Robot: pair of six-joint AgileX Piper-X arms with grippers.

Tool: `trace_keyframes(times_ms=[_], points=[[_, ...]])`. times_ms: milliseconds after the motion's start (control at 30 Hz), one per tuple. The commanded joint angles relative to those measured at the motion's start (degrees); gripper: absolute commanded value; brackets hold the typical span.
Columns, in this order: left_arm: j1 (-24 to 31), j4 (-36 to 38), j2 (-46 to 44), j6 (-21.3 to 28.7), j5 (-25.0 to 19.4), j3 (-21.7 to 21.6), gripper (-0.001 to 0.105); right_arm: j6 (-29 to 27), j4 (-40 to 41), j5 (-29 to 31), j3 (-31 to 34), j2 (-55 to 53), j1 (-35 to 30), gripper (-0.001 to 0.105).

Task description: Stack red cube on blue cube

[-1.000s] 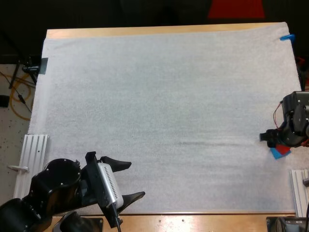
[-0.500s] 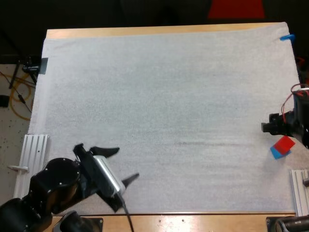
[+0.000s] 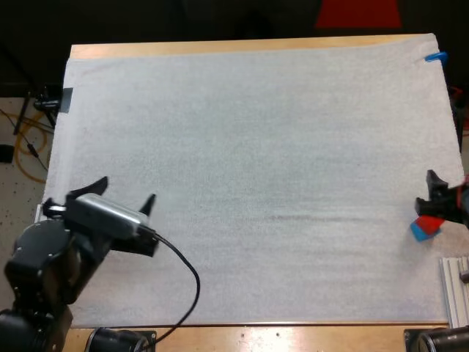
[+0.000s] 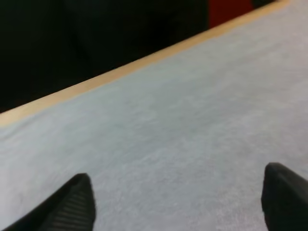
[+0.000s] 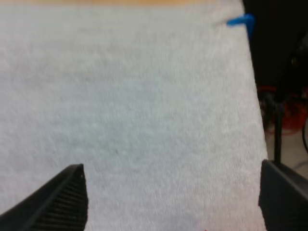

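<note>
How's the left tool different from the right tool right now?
The left tool hangs over the bare mat near its left edge, while the right tool is at the mat's right edge. The right tool is well above the red cube and the blue cube; the left tool has nothing near it. Both are open and hold nothing.
</note>
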Motion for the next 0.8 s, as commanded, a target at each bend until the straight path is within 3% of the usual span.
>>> trace_keyframes(times_ms=[0, 367, 600, 700, 767], points=[[7.39, -1.01, -1.79, -1.40, 0.54, -0.34, 0.069, 0.71, -0.03, 0.46, -0.31, -2.86, -0.18, 0.071], [7.93, 4.56, -18.52, -3.90, 0.49, 0.45, 0.069, 2.93, 3.22, 3.78, 3.62, -23.67, -0.18, 0.071], [7.93, 5.49, -33.71, -5.32, 0.49, 4.21, 0.069, 6.07, 7.51, 3.67, 8.76, -36.98, -0.18, 0.071], [7.93, 9.62, -39.64, -6.48, 0.49, 5.96, 0.069, 6.60, 10.49, 3.84, 9.28, -39.07, -0.52, 0.071], [8.40, 15.32, -38.94, -6.78, 0.88, 5.06, 0.069, 5.45, 11.09, 3.52, 9.67, -38.56, -0.50, 0.071]])
